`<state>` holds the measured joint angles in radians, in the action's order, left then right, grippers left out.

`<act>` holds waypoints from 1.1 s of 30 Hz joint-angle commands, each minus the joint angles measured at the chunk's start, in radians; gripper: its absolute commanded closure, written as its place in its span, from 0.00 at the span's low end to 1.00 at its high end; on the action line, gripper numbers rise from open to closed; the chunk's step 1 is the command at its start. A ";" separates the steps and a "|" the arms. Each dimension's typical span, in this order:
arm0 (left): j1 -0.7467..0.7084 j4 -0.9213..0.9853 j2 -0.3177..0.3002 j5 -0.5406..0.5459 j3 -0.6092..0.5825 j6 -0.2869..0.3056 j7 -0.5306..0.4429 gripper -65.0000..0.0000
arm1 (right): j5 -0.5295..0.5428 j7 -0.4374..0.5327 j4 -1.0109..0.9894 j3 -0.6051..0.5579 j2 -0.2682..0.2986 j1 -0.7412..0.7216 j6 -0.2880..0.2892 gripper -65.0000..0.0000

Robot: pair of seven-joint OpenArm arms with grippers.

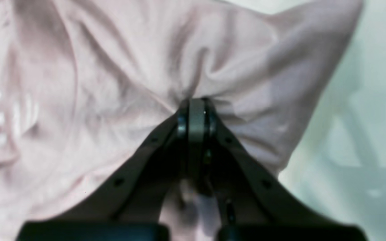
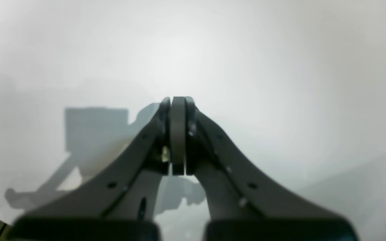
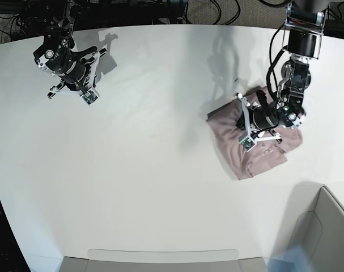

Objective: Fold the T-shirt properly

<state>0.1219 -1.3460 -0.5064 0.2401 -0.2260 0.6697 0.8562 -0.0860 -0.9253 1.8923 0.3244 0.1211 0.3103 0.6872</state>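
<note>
The white table [image 3: 160,141] is lying mostly bare, and the T-shirt [image 3: 228,139] is sitting folded up and wrinkled near its right edge in the base view — folding looks well along (flat panels showing). The left gripper [image 1: 196,103] is pinching a gathered ridge of its fabric. The right gripper [image 2: 178,100] is hovering well apart, jaws pressed together on nothing.

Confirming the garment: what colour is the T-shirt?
Dusty mauve-pink T-shirt; clearest in the base view.
</note>
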 commanded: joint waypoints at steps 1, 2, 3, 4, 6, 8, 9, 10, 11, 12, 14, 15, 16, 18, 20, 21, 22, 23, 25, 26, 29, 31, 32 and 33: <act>-0.003 -0.014 -0.022 -0.058 0.006 -0.011 0.074 1.00 | 0.005 0.016 0.036 -0.001 0.002 -0.003 0.011 1.00; -0.003 -0.034 -0.024 -0.058 0.006 -0.012 0.081 1.00 | 0.005 0.018 0.045 -0.003 -0.001 0.000 0.011 1.00; -0.006 -0.068 -0.024 -0.058 0.006 -0.014 0.084 1.00 | 0.005 0.018 0.059 -0.003 -0.008 0.000 0.011 1.00; -0.011 -0.100 -0.024 -0.058 0.012 -0.017 0.085 1.00 | 0.005 0.018 0.069 -0.003 -0.014 0.000 0.011 1.00; -0.017 -0.188 -0.018 -0.058 0.064 -0.018 0.094 1.00 | 0.005 0.016 0.097 -0.003 -0.016 0.003 0.011 1.00; -0.057 -0.281 -0.005 -0.057 0.136 -0.018 0.139 1.00 | 0.005 0.015 0.126 -0.005 -0.016 0.007 0.011 1.00; -0.075 -0.341 0.015 -0.057 0.179 -0.018 0.165 1.00 | 0.005 0.013 0.143 -0.005 -0.014 0.013 0.011 1.00; -0.095 -0.399 0.036 -0.057 0.227 -0.018 0.194 1.00 | 0.005 0.013 0.157 -0.005 -0.011 0.031 0.011 1.00; -0.113 -0.459 0.058 -0.057 0.268 -0.018 0.222 1.00 | 0.005 0.013 0.169 -0.014 -0.008 0.048 0.011 1.00; -0.147 -0.521 0.085 -0.057 0.313 -0.018 0.251 1.00 | 0.004 0.013 0.174 -0.035 -0.007 0.069 0.011 1.00; -0.222 -0.602 0.136 -0.057 0.357 -0.020 0.265 1.00 | -0.001 0.013 0.178 -0.074 0.007 0.125 0.011 1.00; -0.259 -0.626 0.150 -0.057 0.373 -0.020 0.265 1.00 | -0.001 0.013 0.178 -0.094 0.021 0.155 0.011 1.00; -0.308 -0.651 0.163 -0.057 0.386 -0.020 0.265 1.00 | -0.001 0.016 0.178 -0.123 0.035 0.191 0.011 1.00; -0.393 -0.697 0.194 -0.057 0.422 -0.020 0.265 1.00 | -0.001 0.019 0.180 -0.160 0.064 0.266 0.011 1.00; -0.465 -0.702 0.234 -0.057 0.483 -0.020 0.265 1.00 | -0.001 0.019 0.180 -0.166 0.084 0.323 0.011 1.00; -0.492 -0.702 0.248 -0.057 0.520 -0.020 0.265 1.00 | -0.001 0.019 0.180 -0.164 0.088 0.346 0.011 1.00; -0.517 -0.703 0.268 -0.057 0.560 -0.020 0.265 1.00 | -0.001 0.019 0.180 -0.164 0.090 0.370 0.011 1.00; -0.537 -0.703 0.288 -0.057 0.600 -0.014 0.265 1.00 | -0.001 0.021 0.180 -0.164 0.098 0.393 0.011 1.00; -0.588 -0.705 0.317 -0.054 0.690 -0.011 0.265 1.00 | -0.001 0.021 0.181 -0.164 0.124 0.450 0.011 1.00; -0.612 -0.705 0.325 -0.054 0.732 -0.009 0.265 1.00 | 0.001 0.021 0.181 -0.164 0.140 0.481 0.011 1.00; -0.686 -0.705 0.331 -0.054 0.808 -0.009 0.265 1.00 | 0.002 0.021 0.180 -0.163 0.191 0.563 0.011 1.00; -0.767 -0.703 0.331 -0.052 0.828 -0.009 0.265 1.00 | 0.002 0.021 0.178 -0.163 0.240 0.623 0.011 1.00; -0.809 -0.702 0.331 -0.052 0.825 -0.009 0.262 1.00 | 0.004 0.021 0.177 -0.163 0.265 0.649 0.011 1.00; -0.845 -0.700 0.332 -0.052 0.825 -0.009 0.243 1.00 | 0.004 0.021 0.175 -0.163 0.285 0.672 0.011 1.00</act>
<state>-0.7143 -2.0308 -0.1684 0.1844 0.5972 0.6598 1.1168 -0.0837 -0.9089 2.0552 0.1570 0.3988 0.9714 0.6868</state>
